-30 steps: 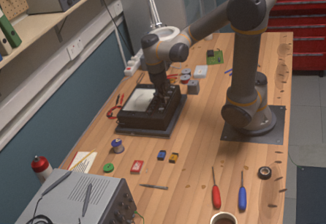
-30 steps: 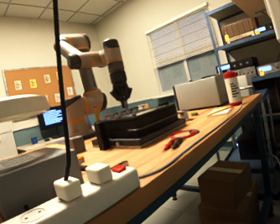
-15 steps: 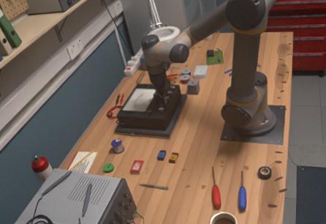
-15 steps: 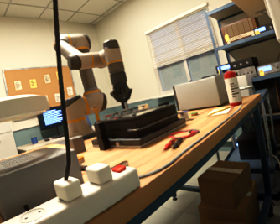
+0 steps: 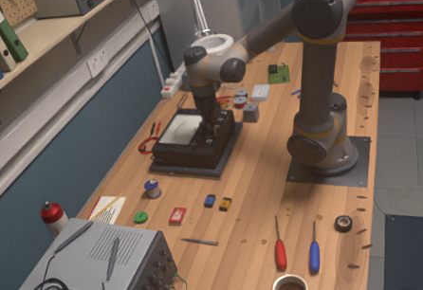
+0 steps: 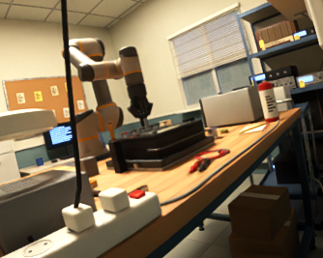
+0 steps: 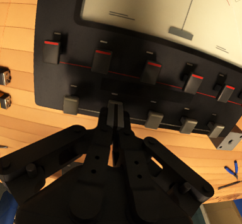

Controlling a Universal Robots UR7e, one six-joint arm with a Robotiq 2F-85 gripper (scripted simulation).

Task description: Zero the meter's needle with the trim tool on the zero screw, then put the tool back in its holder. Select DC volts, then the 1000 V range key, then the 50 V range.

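A grey key (image 7: 115, 108) in the meter's lower row sits right under my gripper (image 7: 115, 108), whose fingers are closed and empty as their tips bear down on it. The black meter (image 5: 194, 139) lies on a dark mat in the middle of the bench. Its upper row holds several red-striped keys (image 7: 102, 60) and its lower row several plain grey keys (image 7: 153, 119). The white dial (image 7: 176, 13) lies beyond the keys, with its thin needle (image 7: 189, 7) pointing up the scale. I cannot see the trim tool or its holder.
Behind the meter lie a power strip (image 5: 171, 85), small spools and a green circuit board (image 5: 279, 74). Red test leads (image 5: 149, 139) lie left of the meter. Nearer the front are a solder spool (image 5: 152, 188), small blocks, two screwdrivers (image 5: 280, 250) and a grey instrument (image 5: 102, 258).
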